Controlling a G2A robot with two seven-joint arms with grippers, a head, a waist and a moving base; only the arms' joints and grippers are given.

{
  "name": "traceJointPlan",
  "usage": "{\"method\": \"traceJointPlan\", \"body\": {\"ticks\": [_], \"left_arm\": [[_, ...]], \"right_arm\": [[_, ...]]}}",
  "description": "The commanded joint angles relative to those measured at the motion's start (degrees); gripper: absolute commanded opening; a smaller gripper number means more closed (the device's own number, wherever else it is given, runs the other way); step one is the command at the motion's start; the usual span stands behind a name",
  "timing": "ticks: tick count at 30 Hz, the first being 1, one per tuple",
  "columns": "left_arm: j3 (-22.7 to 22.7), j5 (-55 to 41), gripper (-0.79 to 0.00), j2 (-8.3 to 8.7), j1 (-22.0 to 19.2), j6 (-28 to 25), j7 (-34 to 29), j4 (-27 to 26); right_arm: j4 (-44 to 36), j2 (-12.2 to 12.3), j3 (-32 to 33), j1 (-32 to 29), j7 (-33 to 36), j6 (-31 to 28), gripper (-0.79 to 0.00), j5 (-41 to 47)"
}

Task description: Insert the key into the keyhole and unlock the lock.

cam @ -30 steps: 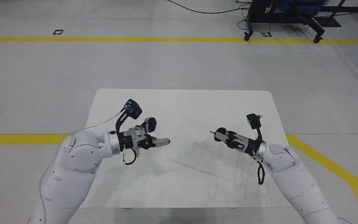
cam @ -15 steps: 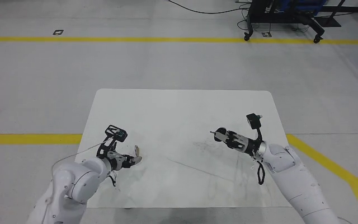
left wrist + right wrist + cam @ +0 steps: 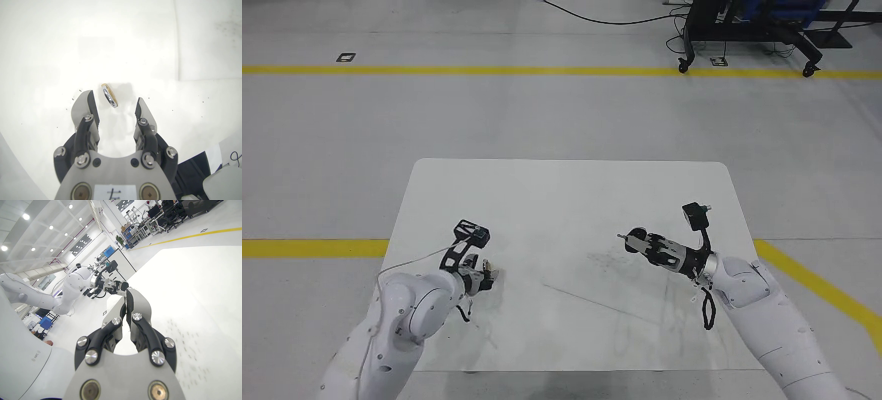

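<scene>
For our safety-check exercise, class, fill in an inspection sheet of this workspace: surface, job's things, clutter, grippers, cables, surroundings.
Surface: white table, faint scuffs and specks.
Job's things: brass lock on the table; key, probably the thin piece sticking out past the right gripper's tips.
Clutter: nothing seen.
Grippers: left gripper, fingers open either side of the lock, touching neither side; right gripper, fingers shut, over the table.
Cables: black cable on the floor; wire loop on the right arm.
Surroundings: yellow floor lines; dark wheeled frame.
</scene>
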Motion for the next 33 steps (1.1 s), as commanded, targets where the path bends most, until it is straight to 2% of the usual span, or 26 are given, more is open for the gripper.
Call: {"method": "traceJointPlan", "body": {"ticks": [1, 3, 10, 13, 14, 15, 24, 33], "left_arm": [[0.72, 0.3, -0.4, -0.14, -0.54, 0.65, -0.24, 0.42], [1.02, -0.27, -0.403, -0.28, -0.89, 1.06, 0.04, 0.77], [1.17, -0.57, -0.502, -0.45, -1.61, 1.45, -0.19, 1.48], [1.06, -1.34, -0.613, -0.57, -2.02, 2.01, 0.09, 1.81], [1.12, -1.39, -0.733, -0.59, -2.11, 2.0, 0.02, 1.96], [1.3, -1.46, -0.785, -0.63, -2.32, 2.01, -0.19, 2.25], [2.22, 2.18, -0.785, -0.75, -2.65, 4.09, -2.19, 2.75], [3.28, 2.31, -0.785, -1.1, -2.94, 3.27, 0.57, 3.6]], "right_arm": [[0.0, 0.0, 0.0, 0.0, 0.0, 0.0, -0.785, 0.0], [0.0, 0.0, 0.0, 0.0, 0.0, 0.0, -0.785, 0.0], [0.0, 0.0, 0.0, 0.0, 0.0, 0.0, -0.785, 0.0], [0.0, 0.0, 0.0, 0.0, 0.0, 0.0, -0.785, 0.0], [0.0, 0.0, 0.0, 0.0, 0.0, 0.0, -0.785, 0.0], [0.0, 0.0, 0.0, 0.0, 0.0, 0.0, -0.785, 0.0], [0.0, 0.0, 0.0, 0.0, 0.0, 0.0, -0.785, 0.0], [0.0, 0.0, 0.0, 0.0, 0.0, 0.0, -0.785, 0.0]]}}
